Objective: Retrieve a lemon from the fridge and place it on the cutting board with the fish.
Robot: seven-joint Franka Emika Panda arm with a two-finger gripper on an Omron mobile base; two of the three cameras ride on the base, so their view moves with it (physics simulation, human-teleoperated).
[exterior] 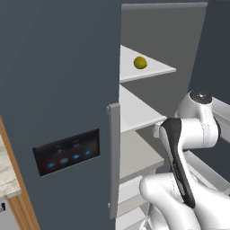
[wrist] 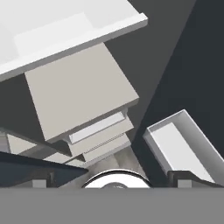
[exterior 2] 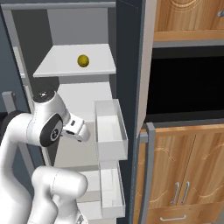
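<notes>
Found the lemon (exterior: 140,62) alone on the fridge's (exterior: 58,90) upper white shelf (exterior 2: 61,65), far above the hand. Could not tell the gripper's opening (tips barely visible). Best raised level, approached from the front.

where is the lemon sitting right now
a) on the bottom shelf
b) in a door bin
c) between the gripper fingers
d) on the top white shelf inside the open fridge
d: the lemon rests alone on the uppermost white shelf of the open fridge, well above the arm.
</notes>
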